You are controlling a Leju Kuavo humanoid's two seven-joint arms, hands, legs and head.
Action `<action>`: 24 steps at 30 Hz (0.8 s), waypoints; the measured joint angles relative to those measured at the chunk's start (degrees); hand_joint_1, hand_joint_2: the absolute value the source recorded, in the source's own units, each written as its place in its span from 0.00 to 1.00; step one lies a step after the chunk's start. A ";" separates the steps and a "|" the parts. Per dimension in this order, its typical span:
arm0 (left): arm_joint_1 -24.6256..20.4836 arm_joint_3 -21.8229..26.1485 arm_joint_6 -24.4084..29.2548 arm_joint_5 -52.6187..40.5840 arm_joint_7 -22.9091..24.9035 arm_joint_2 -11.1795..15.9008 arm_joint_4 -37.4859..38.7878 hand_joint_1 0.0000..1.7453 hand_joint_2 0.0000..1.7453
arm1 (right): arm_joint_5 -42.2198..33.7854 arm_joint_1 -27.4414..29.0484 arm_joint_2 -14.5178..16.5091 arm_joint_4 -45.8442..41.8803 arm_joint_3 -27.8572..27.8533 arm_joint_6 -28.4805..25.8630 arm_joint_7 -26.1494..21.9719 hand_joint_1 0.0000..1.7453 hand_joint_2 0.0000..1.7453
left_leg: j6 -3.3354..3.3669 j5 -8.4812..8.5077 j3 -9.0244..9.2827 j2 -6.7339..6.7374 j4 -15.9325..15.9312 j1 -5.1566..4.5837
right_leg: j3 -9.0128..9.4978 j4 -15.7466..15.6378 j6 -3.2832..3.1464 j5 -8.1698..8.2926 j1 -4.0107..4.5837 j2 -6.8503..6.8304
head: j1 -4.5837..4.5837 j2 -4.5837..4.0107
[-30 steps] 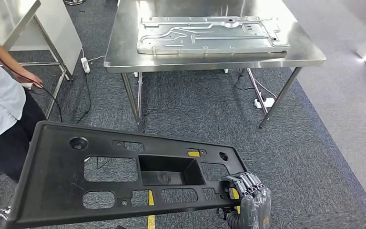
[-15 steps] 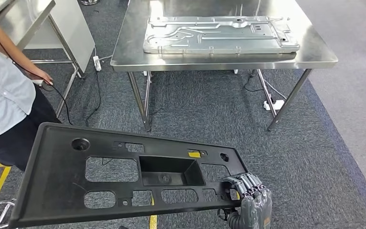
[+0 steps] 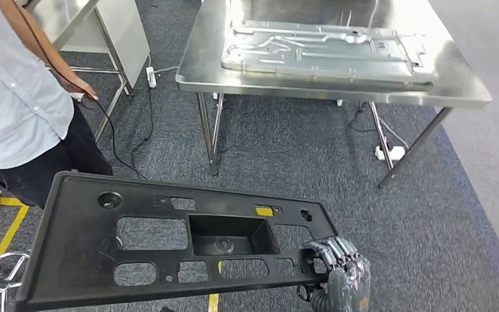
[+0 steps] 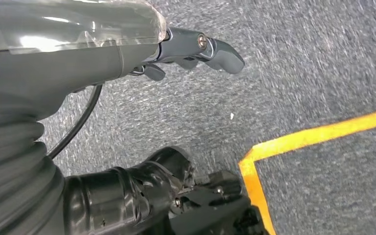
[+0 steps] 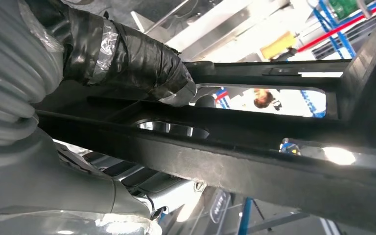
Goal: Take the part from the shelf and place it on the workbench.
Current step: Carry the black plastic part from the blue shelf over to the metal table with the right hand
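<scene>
The long black plastic panel with rectangular cut-outs and a recessed centre pocket (image 3: 182, 244) hangs low over the grey carpet (image 3: 312, 162), well apart from the stainless-steel workbench (image 3: 338, 94), which carries a flat stamped silver metal plate (image 3: 325, 47). The right hand (image 3: 339, 260) grips the panel's right end, dark fingers (image 3: 330, 248) curled over its edge. The left hand (image 4: 186, 49) hangs above the carpet beside a yellow floor line (image 4: 318, 137), its fingers apart, holding nothing. A person in a light shirt (image 3: 19, 104) stands at the left, holding a cable.
</scene>
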 joint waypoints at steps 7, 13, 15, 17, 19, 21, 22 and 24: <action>-0.01 -0.02 -0.07 -0.10 -0.05 -0.12 0.01 0.00 1.00 | -0.02 0.38 -0.02 -0.11 -0.08 0.00 0.01 1.00 1.00 | 0.20 0.05 0.21 -2.51 0.01 0.04 | -2.77 4.92 0.44 0.56 -0.64 1.93 | 0.03 0.00; -0.02 -0.02 -1.17 0.04 -0.62 -0.22 0.01 0.00 1.00 | -0.26 0.43 0.03 -0.23 -0.21 0.00 0.04 1.00 1.00 | -1.79 0.06 -0.20 -3.81 0.02 0.14 | 0.96 -4.10 -0.93 3.44 -0.49 3.77 | -0.01 0.00; -0.02 -0.02 -2.33 0.32 -1.33 -0.20 0.01 0.00 1.00 | -0.72 0.40 0.16 -0.22 -0.26 0.01 0.58 1.00 1.00 | -2.23 -1.79 -1.28 -2.72 2.56 0.13 | 1.19 -4.71 -1.74 3.79 -0.70 3.21 | -0.15 0.00; -0.10 -0.02 -3.57 0.57 -2.04 -0.19 0.01 0.00 1.00 | -1.13 0.40 0.27 -0.10 -0.27 0.02 1.87 1.00 1.00 | -2.41 -5.56 -4.44 -1.65 9.47 0.16 | 1.22 -4.86 -2.17 3.82 -0.58 2.52 | -0.31 0.00; -0.05 -0.01 -4.64 0.66 -2.49 -0.17 0.01 0.00 1.00 | -1.23 0.39 0.28 0.22 -0.31 0.02 3.15 1.00 1.00 | -2.60 -7.72 -7.30 -1.44 15.68 0.19 | 1.15 -4.75 -2.30 3.75 -0.41 1.87 | -0.34 0.00; 0.11 0.01 -5.54 0.64 -2.74 -0.11 0.01 0.00 1.00 | -1.22 0.32 0.28 0.55 -0.35 0.02 3.72 1.00 1.00 | -2.60 -5.58 -6.29 -1.28 13.89 0.19 | 1.15 -4.52 -2.29 3.63 -0.36 1.56 | -0.34 0.00; 0.16 0.01 -5.92 0.62 -2.85 -0.05 0.01 0.00 1.00 | -1.23 0.26 0.28 0.66 -0.36 0.02 3.74 1.00 1.00 | -2.47 -3.45 -4.26 -1.12 9.92 0.19 | 1.17 -4.34 -2.21 3.50 -0.35 1.52 | -0.34 0.00; 0.12 0.01 -6.40 0.57 -3.06 0.08 0.01 0.00 1.00 | -1.33 0.16 0.30 0.74 -0.37 0.02 3.61 1.00 1.00 | -2.04 -0.97 -0.63 -0.81 2.62 -0.02 | 1.05 -3.89 -1.82 3.19 -0.15 1.48 | -0.33 0.00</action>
